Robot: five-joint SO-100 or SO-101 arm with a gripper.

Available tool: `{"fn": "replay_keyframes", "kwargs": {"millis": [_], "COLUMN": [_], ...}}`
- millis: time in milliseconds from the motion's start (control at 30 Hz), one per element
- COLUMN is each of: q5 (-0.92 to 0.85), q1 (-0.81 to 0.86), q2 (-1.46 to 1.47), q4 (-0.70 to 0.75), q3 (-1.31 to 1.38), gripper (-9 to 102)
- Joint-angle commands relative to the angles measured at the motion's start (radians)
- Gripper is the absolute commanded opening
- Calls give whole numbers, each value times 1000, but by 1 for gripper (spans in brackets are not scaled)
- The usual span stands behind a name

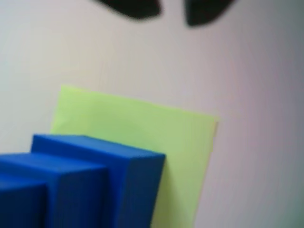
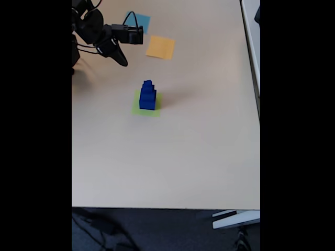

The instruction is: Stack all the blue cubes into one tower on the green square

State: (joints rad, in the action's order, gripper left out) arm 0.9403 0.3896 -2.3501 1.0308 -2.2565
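Three blue cubes form a stepped tower (image 2: pixel 147 95) on the green square (image 2: pixel 137 109) near the table's middle in the fixed view, largest at the bottom. The wrist view shows the tower (image 1: pixel 80 180) at lower left from close up, with the green square (image 1: pixel 161 133) spreading behind and to its right. My gripper (image 2: pixel 121 59) hangs up and to the left of the tower, well clear of it, holding nothing. At the top edge of the wrist view, the gripper (image 1: pixel 172 10) appears as two dark blurred fingertips (image 1: pixel 133 7) with a strip of table between them.
An orange paper square (image 2: pixel 160 47) and a light-blue paper square (image 2: pixel 140 21) lie at the back of the table (image 2: pixel 183 157), near the arm. The table's right edge runs along the right of the fixed view.
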Motion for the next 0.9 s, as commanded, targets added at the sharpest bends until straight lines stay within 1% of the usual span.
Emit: {"fn": "replay_keyframes", "kwargs": {"millis": [0, 300, 433, 867], "q5": [34, 124, 133, 155], "q1": [-14, -11, -11, -2], "q2": [51, 163, 218, 249], "q4": [23, 14, 14, 17], "q3": [120, 275, 350, 379], "gripper": [0, 0, 0, 0]}}
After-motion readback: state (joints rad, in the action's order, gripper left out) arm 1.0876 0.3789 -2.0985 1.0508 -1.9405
